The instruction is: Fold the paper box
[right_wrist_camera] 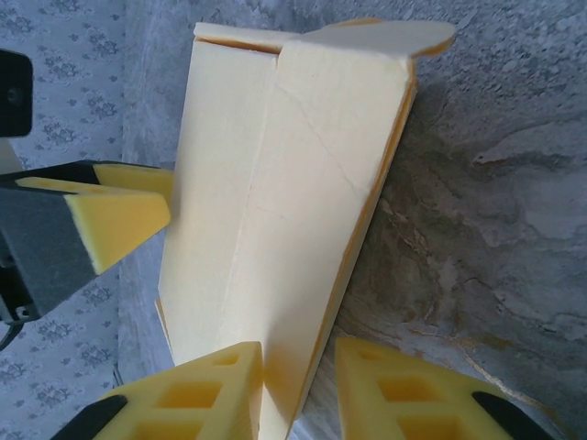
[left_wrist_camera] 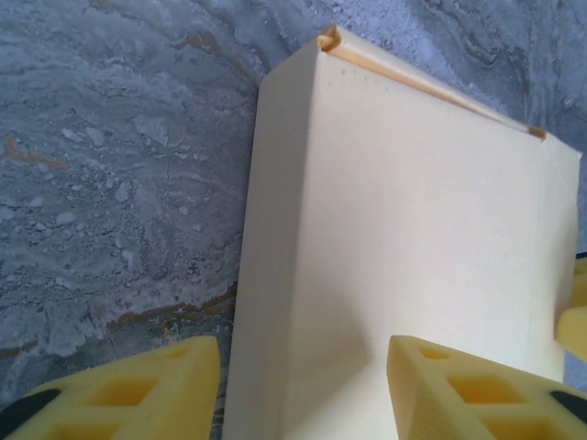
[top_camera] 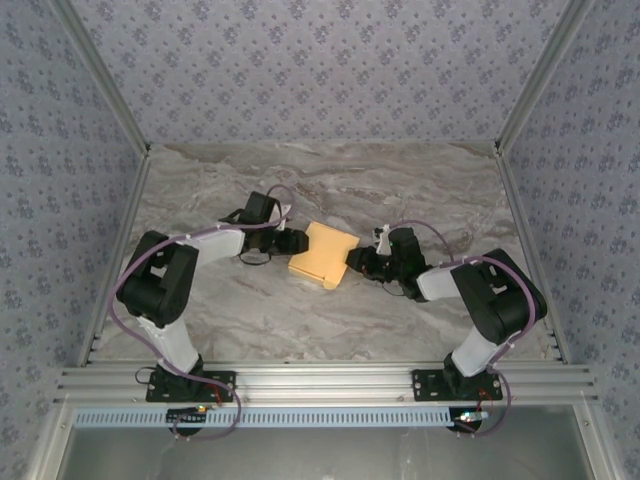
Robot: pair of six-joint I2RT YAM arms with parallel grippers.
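Closing the last loose edges looks like the step in hand. The box (top_camera: pixel 323 254) is already a flat, squarish shell lying on the bench (top_camera: pixel 250 320), between the 2 end effectors and right at both sets of fingertips.

Ahead of the left end effector (left_wrist_camera: pixel 303 390), the top panel runs out to a far edge. A thin orange seam (left_wrist_camera: pixel 422 84) there suggests the panel is not quite flush. Ahead of the right end effector (right_wrist_camera: pixel 298 394), 1 flap (right_wrist_camera: pixel 390 37) at the far end sticks out sideways, apparently untucked.

Of the left fingers, 1 sits just beside the box's side wall and the other lies over the top panel. I cannot tell whether they pinch or only rest there. The right jaws stand partly open astride the near thin edge. In the right wrist view, the left-hand finger (right_wrist_camera: pixel 183 399) is against the face, and the other is just apart from the card.

To do this well, I would use the left end effector as the anchor, pressing lightly so the thin card does not dent. The right should close gently on its edge and push toward the left, keeping the walls square. The bench looks smooth, so an unbraced box would likely slide rather than fold. Slow, short pushes suit the loose flap best.
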